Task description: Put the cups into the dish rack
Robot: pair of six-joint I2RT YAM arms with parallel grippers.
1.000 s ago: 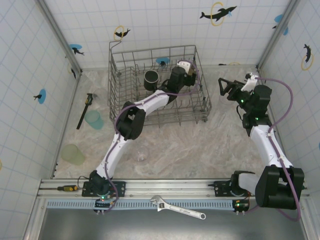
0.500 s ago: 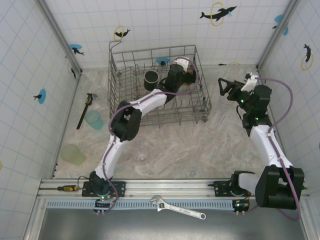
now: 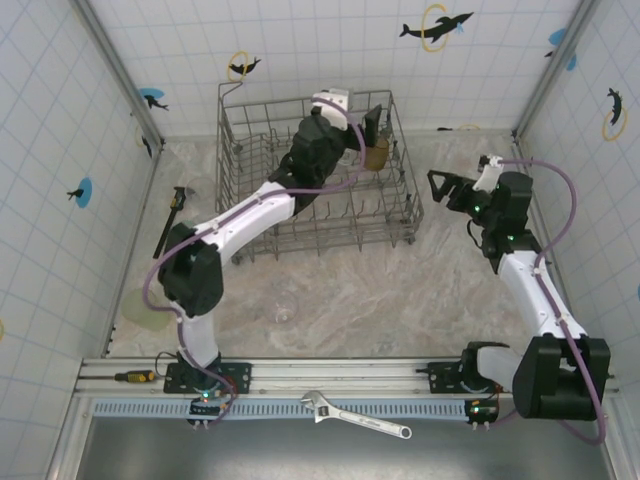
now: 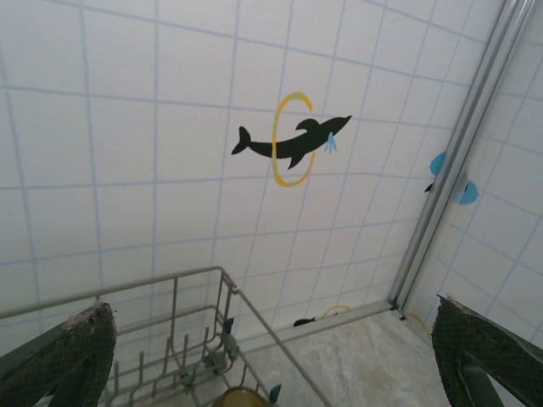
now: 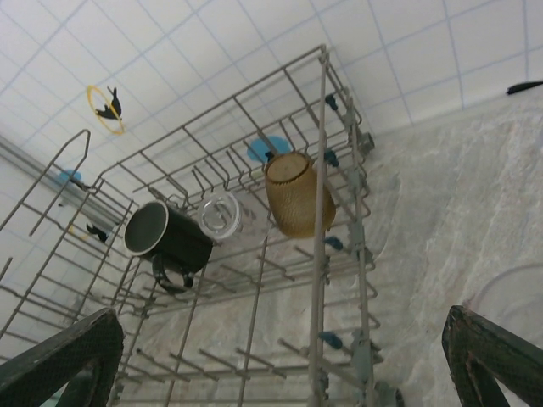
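— What colours did you find in the rack?
— The dish rack (image 5: 321, 127) was grey wire with small blue tips. In it I saw a black mug (image 5: 170, 239), an amber-brown tumbler (image 5: 297, 195) with a fine dotted pattern, and a clear glass (image 5: 222, 214).
— And the rest?
— The walls (image 4: 127, 127) were white tile with pale blue lines. One had a black dolphin (image 4: 293, 144) in a yellow ring. The table (image 3: 400, 290) was cream marble with grey veins, and one cup (image 3: 138, 308) was pale green. My left arm (image 3: 250, 212) was white with black joints and a purple cable.

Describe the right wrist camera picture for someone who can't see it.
A grey wire dish rack holds a black mug, a clear glass and an amber tumbler in a row. The open right claw frames the bottom corners.
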